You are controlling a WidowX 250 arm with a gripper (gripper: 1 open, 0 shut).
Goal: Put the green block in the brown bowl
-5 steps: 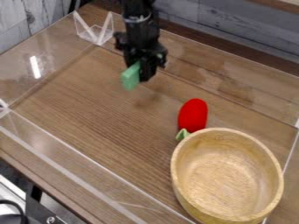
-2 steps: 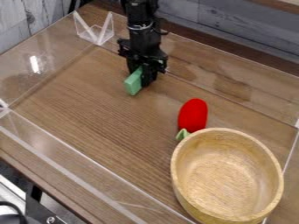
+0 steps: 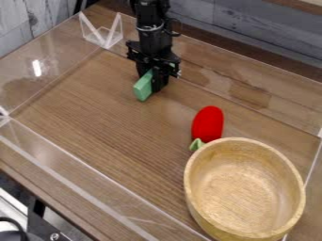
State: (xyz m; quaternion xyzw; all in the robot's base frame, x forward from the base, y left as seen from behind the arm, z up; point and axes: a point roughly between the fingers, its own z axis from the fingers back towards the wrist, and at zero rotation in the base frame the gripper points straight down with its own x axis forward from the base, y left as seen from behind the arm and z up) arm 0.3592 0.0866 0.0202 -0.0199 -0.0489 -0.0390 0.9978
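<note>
Near the bench's [image 3: 88, 118] far side, I saw my hand [image 3: 153, 75] clamped on the green block [image 3: 145, 87], well apart from the brown bowl [image 3: 246, 190] at the front.

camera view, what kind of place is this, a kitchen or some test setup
Most likely a lab test bench, not a kitchen. A wood-grain table is fenced by clear plastic walls, and a black robot arm's hand works over a few props: a green block, a red toy and a wooden bowl.
</note>
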